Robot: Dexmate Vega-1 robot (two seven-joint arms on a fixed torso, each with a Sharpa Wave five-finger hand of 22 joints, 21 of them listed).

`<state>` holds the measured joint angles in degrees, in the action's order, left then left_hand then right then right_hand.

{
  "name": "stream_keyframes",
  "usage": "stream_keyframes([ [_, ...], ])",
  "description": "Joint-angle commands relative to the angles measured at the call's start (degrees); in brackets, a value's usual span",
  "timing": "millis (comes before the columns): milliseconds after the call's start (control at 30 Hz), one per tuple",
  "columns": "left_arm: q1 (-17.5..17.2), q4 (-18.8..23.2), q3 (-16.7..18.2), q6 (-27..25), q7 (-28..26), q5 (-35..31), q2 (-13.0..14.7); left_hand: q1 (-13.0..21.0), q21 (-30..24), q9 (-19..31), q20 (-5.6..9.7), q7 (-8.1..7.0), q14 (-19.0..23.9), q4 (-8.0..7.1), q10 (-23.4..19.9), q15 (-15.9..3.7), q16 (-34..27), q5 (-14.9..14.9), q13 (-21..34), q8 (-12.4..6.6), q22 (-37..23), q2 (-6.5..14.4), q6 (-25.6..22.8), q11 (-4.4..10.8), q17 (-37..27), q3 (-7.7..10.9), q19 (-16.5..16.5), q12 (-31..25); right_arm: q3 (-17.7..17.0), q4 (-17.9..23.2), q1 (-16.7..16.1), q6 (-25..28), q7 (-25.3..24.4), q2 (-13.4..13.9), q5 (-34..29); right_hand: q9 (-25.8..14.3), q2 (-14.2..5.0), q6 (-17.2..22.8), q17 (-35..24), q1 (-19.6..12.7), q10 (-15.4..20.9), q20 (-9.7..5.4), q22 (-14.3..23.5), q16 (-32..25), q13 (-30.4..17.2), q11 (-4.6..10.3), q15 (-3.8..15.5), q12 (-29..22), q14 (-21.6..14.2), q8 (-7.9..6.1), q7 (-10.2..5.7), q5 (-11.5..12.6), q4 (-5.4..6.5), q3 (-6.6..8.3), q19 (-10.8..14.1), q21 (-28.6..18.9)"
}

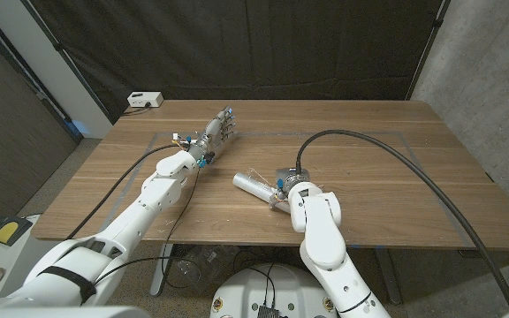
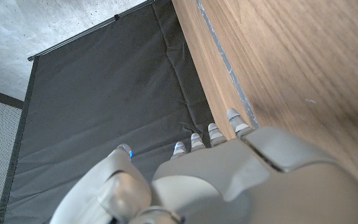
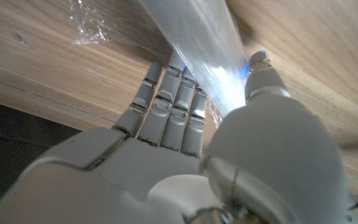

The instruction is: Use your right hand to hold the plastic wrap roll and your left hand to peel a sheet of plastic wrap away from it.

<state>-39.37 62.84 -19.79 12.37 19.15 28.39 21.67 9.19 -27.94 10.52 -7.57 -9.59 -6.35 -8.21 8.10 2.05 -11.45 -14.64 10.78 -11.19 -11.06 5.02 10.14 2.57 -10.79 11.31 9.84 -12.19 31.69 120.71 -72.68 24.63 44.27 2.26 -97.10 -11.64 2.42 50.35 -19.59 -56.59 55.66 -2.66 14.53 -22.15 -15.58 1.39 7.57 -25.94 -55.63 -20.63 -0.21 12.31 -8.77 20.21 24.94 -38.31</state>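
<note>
Two hands are at work on the desk [image 1: 396, 177]. The right hand [image 1: 288, 187] reaches the roll [image 1: 254, 185] at mid-desk, fingers on both sides, grasp not certain. The left hand [image 1: 219, 128] waits released, well apart. Next, it must come over and find the wrap's loose edge.

Wooden table [image 1: 396, 168], its top marked with a faint pale taped rectangle [image 1: 414, 134] running near the far and side edges. A white box [image 1: 144, 101] with a cable rests on the table's far left corner. A black curtain [image 1: 263, 44] hangs behind the table; bare concrete wall [image 1: 493, 62] stands to the right. Grey floor [image 1: 60, 155] lies to the left of the table.
</note>
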Motion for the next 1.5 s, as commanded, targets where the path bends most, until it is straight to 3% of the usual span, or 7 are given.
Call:
stream_keyframes([
  [33,-0.11,-0.03,0.42,0.21,-0.13,0.14,0.19,0.18,0.28,0.21,-0.25,-0.09,-0.17,-0.08,0.24,-0.07,0.19,-0.34,0.27,0.16,-0.23,0.22,0.60,-0.17,-0.16,-0.29,0.18,0.28,-3.92,1.11,-0.39,1.38,-6.96,-1.80,11.98,-0.69,-10.18,8.93,-0.70,-8.29,7.79,-2.45,0.27,-0.70,-0.67,6.57,6.12,-0.75,-1.89,-1.33,-6.76,-0.17,-0.02,0.21,0.90,-1.01],
  [267,0.07,-0.02,0.62,0.31,0.05,0.22,0.38,0.21,0.32,0.21,-0.21,-0.17,-0.21,-0.04,0.17,-0.16,0.21,-0.40,0.27,0.15,-0.25,0.24,0.59,-0.14,-0.15,-0.33,0.14,0.25,-5.62,1.36,-0.76,2.61,-9.92,-2.65,17.31,-1.73,-10.38,8.75,-2.21,-8.94,9.66,-1.85,0.67,-2.15,-1.86,6.21,6.07,-1.86,-4.15,-2.23,-5.70,-0.29,-0.18,0.04,1.52,-2.67],
  [467,0.43,-0.47,0.63,0.44,0.39,0.29,0.35,0.23,0.36,0.20,-0.25,-0.12,-0.10,0.00,0.21,0.05,0.18,-0.45,0.27,0.14,-0.26,0.26,0.59,-0.16,-0.14,-0.37,0.12,0.26,-11.09,2.39,-2.26,0.17,-13.84,-4.40,32.02,-2.49,-10.95,8.03,-2.90,-8.85,9.92,-0.87,1.04,-2.24,-2.90,5.45,5.51,-2.33,-4.29,-2.72,-4.40,-0.22,0.22,0.16,2.47,-4.17],
  [767,1.01,-1.47,0.61,0.69,0.93,0.44,0.27,0.25,0.40,0.20,-0.23,-0.13,-0.13,0.03,0.15,-0.01,0.20,-0.51,0.27,0.14,-0.28,0.28,0.61,-0.08,-0.14,-0.43,0.08,0.24,-16.51,0.51,-2.25,-3.50,-17.67,-6.42,49.36,-3.07,-11.27,7.49,-2.94,-8.58,9.66,-0.01,1.34,-1.59,-3.73,4.92,5.29,-2.50,-3.90,-3.20,-3.97,-0.31,0.51,0.61,2.45,-5.28],
  [1067,1.18,-2.05,0.84,1.01,1.05,0.68,0.39,0.25,0.48,0.20,-0.27,-0.13,-0.19,0.06,0.20,-0.11,0.22,-0.57,0.27,0.16,-0.29,0.30,0.70,-0.11,-0.14,-0.50,0.11,0.26,-21.34,-3.80,-0.70,-8.48,-17.94,-7.94,66.06,-4.22,-11.36,6.08,-2.89,-8.29,9.76,0.51,1.78,-1.24,-5.21,4.24,4.99,-2.99,-5.45,-4.02,-2.48,-1.03,0.57,1.69,6.19,-8.84],
  [1267,1.32,-2.57,0.87,1.24,1.14,0.79,0.35,0.26,0.50,0.20,-0.25,-0.15,-0.06,0.08,0.18,-0.06,0.18,-0.61,0.27,0.14,-0.30,0.31,0.65,-0.20,-0.14,-0.54,0.05,0.25,-23.26,-6.02,-0.06,-10.46,-18.35,-8.81,73.47,-5.02,-11.18,5.50,-2.81,-8.05,10.04,0.12,1.93,-1.41,-6.15,3.91,4.47,-3.31,-7.39,-4.72,-1.62,-1.48,0.48,2.46,9.36,-11.54],
  [1500,1.60,-3.10,0.71,1.39,1.35,0.85,0.19,0.27,0.56,0.20,-0.30,-0.17,-0.09,0.10,0.11,-0.10,0.20,-0.65,0.27,0.14,-0.31,0.32,0.69,-0.14,-0.14,-0.60,0.04,0.23,-24.94,-7.88,0.35,-12.54,-18.52,-9.48,80.01,-5.75,-11.03,4.82,-2.80,-7.82,10.36,-0.34,1.97,-1.61,-6.95,3.76,4.54,-3.60,-8.95,-5.23,-1.06,-1.36,0.38,3.13,10.65,-13.30],
])
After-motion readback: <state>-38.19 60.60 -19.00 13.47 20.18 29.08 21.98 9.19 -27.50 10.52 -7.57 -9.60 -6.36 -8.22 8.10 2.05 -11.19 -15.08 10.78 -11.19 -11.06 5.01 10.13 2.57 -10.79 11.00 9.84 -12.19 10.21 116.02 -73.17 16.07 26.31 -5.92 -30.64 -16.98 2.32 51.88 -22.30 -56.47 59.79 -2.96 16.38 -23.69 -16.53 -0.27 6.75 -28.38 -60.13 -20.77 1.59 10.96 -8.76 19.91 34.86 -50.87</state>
